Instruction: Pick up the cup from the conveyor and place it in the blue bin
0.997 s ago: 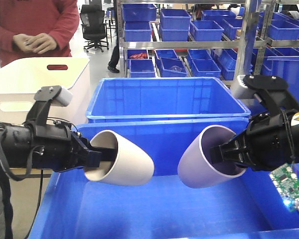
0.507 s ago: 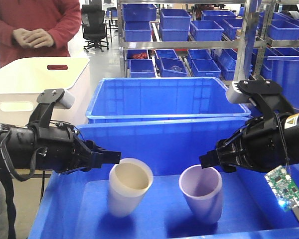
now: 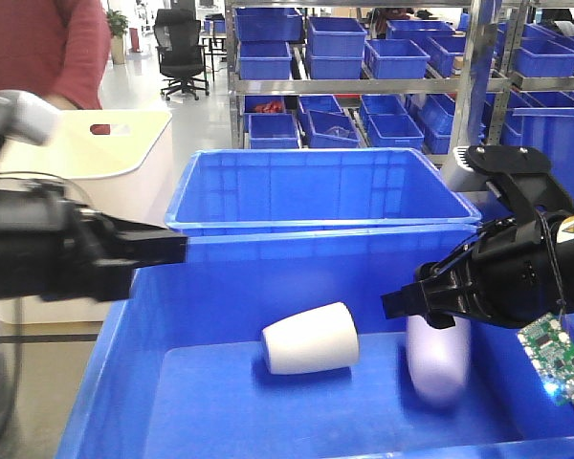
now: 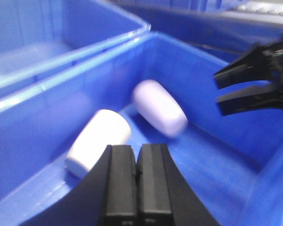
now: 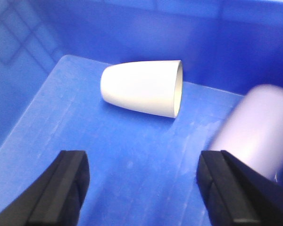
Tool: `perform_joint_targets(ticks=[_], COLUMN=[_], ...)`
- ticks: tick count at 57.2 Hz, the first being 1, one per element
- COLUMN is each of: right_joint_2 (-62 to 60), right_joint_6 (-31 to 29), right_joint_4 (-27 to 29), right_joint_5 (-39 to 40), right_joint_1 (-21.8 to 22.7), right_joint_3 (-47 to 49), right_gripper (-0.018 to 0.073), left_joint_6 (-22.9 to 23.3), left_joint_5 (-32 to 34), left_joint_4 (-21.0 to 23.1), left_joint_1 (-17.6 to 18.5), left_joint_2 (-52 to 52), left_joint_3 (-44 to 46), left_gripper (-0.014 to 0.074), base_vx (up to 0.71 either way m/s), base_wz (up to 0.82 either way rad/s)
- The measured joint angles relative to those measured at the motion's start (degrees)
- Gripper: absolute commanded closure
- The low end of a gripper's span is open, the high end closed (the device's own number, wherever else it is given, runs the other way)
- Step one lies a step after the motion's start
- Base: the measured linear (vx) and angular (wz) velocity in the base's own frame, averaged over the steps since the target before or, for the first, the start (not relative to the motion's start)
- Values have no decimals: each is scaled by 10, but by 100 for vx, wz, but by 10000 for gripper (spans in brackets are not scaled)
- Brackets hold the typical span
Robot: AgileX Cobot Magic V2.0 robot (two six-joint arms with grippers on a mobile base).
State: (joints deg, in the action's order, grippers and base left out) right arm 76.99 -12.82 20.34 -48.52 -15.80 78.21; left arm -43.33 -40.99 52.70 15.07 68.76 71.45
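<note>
While the left pincer (image 4: 137, 176) is sitting closed and empty and the right pincer (image 5: 144, 186) is gaping wide, the cream plastic cup (image 3: 311, 338) and lilac plastic cup (image 3: 438, 359) are lying inside the big bright-blue plastic bin (image 3: 297, 253), seemingly light, stiff and slick, best gripped at the rim.

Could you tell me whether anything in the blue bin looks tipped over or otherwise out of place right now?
Yes. The white cup lies on its side on the floor of the blue bin, mouth facing sideways. The lilac cup beside it is motion-blurred, apparently mid-tumble. Neither stands upright, and no gripper holds either one.
</note>
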Motion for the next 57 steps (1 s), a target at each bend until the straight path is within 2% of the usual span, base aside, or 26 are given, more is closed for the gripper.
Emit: perform_joint_targets(ticks=[8, 16, 27, 41, 57], right_joint_2=[0, 0, 0, 0, 0], right_joint_6=[0, 0, 0, 0, 0], right_joint_4=[0, 0, 0, 0, 0], right_joint_5=[0, 0, 0, 0, 0], right_joint_1=[0, 0, 0, 0, 0], right_joint_3=[0, 0, 0, 0, 0], right_gripper=[14, 14, 14, 14, 14], left_joint_6=[25, 67, 77, 77, 79], left_joint_5=[32, 118, 206, 216, 211], left_joint_4=[-30, -38, -46, -48, -50], left_joint_1=[0, 0, 0, 0, 0], left_joint_2=[-94, -223, -400, -539, -565], left_joint_3=[-85, -199, -310, -383, -387], left_gripper=[598, 598, 598, 598, 598], base_vx=[0, 0, 0, 0, 0], base_wz=[0, 0, 0, 0, 0])
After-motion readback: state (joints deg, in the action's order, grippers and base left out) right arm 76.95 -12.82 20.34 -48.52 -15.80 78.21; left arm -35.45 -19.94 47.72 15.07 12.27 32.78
